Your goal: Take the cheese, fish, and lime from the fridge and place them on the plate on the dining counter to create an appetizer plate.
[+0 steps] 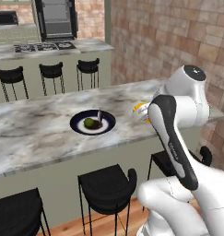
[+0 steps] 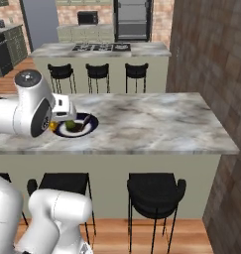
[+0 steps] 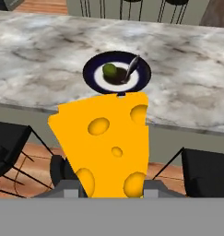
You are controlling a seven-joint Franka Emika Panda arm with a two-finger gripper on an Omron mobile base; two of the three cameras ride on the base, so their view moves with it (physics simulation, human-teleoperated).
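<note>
So we've got the cheese (image 3: 106, 143) pinched between the gripper's (image 3: 111, 186) fingers, big yellow holey wedge right in front of the hand camera, with the finger tips tucked in on either side of its base. In the left base view you can just spot a bit of yellow-orange poking out past the arm's wrist, hovering over the near edge of the dining counter (image 1: 35, 133).

The plate (image 3: 91, 73) sits on the counter just beyond the cheese, a little toward the far side from the near edge. It already has the lime (image 3: 109, 70) on it, a small green ball left of centre, and next to that a slim silvery-grey thing standing up at a tilt, which we're guessing is the fish (image 3: 131, 68), though it's too small to be sure.

So progress-wise: looks like two of three are plated and the cheese is the last one, already out of the fridge and nearly there. What's left, as far as we can judge, is carrying it forward over the plate, lowering it onto a free spot near the lime, and letting go. Black stools (image 1: 106, 184) line the near side below us.
</note>
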